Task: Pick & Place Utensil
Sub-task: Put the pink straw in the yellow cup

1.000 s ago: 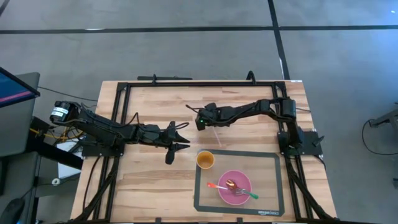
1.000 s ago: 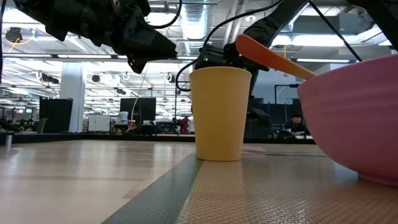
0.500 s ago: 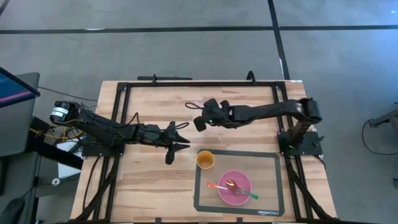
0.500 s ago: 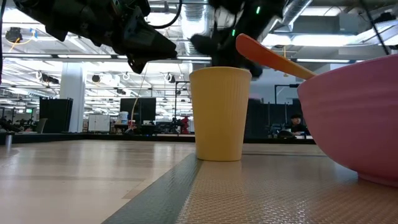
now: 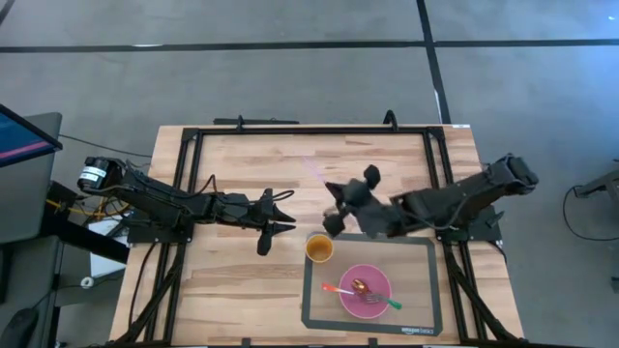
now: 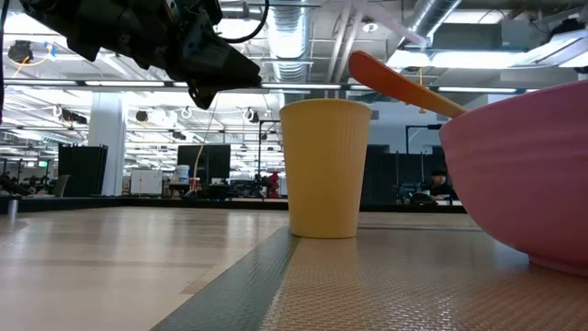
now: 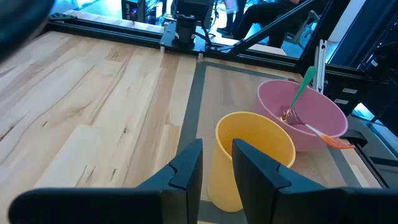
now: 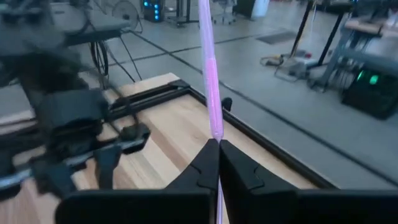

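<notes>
While the yellow cup (image 5: 319,248) stands on the grey mat (image 5: 418,300):
Right gripper (image 8: 214,148): high above the table, jaws clamped on a pink utensil (image 8: 209,93).
Left gripper (image 5: 280,219): near the cup, fingers slightly parted, empty.

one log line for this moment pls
right hand: shut on pink straw, high above table | left hand: waiting beside cup | pink bowl: holds fork, spoon
</notes>
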`<state>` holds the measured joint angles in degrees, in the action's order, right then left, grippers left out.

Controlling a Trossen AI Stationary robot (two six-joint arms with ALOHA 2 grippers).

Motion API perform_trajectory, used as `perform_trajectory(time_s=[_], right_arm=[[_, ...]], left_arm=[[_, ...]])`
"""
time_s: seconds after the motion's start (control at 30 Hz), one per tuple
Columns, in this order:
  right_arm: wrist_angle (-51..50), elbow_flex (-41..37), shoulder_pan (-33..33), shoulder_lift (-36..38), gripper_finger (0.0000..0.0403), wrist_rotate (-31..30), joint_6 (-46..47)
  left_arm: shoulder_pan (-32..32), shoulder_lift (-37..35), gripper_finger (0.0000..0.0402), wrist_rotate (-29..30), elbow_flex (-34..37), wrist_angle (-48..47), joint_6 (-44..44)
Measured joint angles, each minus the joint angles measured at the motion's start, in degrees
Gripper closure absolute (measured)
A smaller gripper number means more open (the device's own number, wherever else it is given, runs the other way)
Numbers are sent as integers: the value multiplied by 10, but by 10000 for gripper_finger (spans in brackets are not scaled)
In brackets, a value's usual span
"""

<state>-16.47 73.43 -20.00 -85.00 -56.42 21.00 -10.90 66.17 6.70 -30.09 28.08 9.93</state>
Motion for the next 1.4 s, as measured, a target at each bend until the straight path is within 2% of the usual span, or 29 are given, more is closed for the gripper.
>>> perform_trajectory(time_s=[0.17, 0.3, 0.4, 0.53, 0.6, 0.7, 0.8, 0.9, 0.97, 1.03, 1.1, 1.17, 1.3, 1.4], right_arm=[[5, -10, -49, -5, 402, -68, -6], [62, -52, -65, 3, 402, -64, -38], [99, -54, -77, 35, 402, -65, -91], [107, -57, -94, 72, 402, -65, -139], [125, -82, -96, 85, 402, -56, -153], [187, -144, -86, 94, 402, -11, -179], [319, -214, -65, 93, 402, 65, -229], [486, -270, -37, 93, 402, 207, -286], [582, -304, -14, 88, 402, 311, -283], [641, -335, 6, 87, 402, 382, -251], [686, -356, 23, 72, 402, 415, -211], [719, -378, 32, 50, 402, 416, -197], [833, -382, 46, -22, 402, 424, -195], [883, -375, 49, -68, 403, 448, -194]], left_arm=[[0, 0, 314, 0, 0, 0, 0], [0, 0, 314, 1, 0, 0, 0], [0, 0, 314, 1, 0, 0, 0], [0, 0, 314, 1, 0, 0, 0], [0, 0, 314, 1, 0, 0, 0], [0, 0, 314, 1, 0, 1, 0], [0, 0, 314, 1, 0, 2, 0], [0, 0, 314, 1, 0, 2, 0], [0, 0, 314, 1, 0, 3, -1], [0, 0, 314, 1, 0, 2, -2], [0, 0, 314, 1, 0, 3, -2], [0, 0, 314, 1, 0, 3, -2], [0, 0, 314, 1, 0, 4, -2], [0, 0, 314, 1, 0, 4, -2]])
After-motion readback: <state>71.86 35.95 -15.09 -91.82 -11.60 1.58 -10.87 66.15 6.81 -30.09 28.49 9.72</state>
